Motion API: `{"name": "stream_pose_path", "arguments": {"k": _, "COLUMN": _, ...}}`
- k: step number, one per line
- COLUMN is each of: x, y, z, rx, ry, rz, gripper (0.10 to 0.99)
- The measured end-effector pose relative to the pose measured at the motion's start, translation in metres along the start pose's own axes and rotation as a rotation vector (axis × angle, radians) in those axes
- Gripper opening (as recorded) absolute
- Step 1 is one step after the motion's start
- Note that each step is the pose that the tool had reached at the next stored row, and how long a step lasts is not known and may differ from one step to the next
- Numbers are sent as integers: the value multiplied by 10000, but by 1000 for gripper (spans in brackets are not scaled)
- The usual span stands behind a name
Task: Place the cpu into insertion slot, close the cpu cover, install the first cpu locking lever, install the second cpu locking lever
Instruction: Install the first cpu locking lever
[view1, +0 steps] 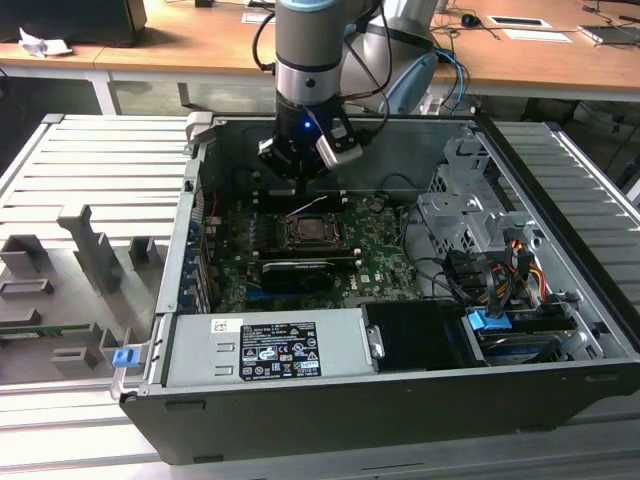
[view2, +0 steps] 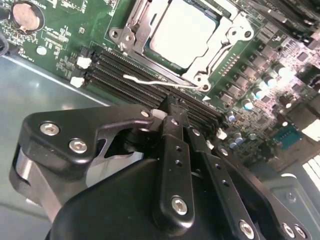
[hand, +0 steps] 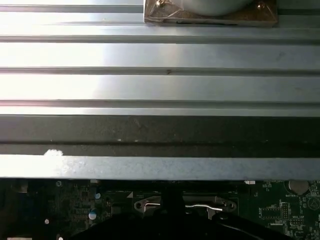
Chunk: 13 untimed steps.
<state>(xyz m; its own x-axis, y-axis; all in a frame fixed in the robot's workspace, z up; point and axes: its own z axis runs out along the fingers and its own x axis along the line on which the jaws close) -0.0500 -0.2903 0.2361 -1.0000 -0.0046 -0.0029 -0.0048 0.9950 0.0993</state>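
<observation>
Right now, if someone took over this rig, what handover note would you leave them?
End effector: shut, empty, above the long black memory slots beside the socket.
Flat grey square cpu: seated in the silver-rimmed square insertion slot.
Thin silvery metal cpu cover frame: lying down around the chip.
Done: cpu placed, cover apparently closed.
Left: a thin wire locking lever juts free alongside the socket, seemingly unlatched. The other lever's state is unclear.
</observation>
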Motion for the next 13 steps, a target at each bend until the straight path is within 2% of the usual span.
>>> {"name": "stream_pose_path", "arguments": {"k": 5, "x": -47, "y": -6, "z": 55, "rx": -3, "ry": 1, "rz": -13, "gripper": 106}}
{"name": "stream_pose_path", "arguments": {"k": 13, "x": -111, "y": -10, "z": 97, "rx": -3, "ry": 1, "rz": -14, "gripper": 106}}
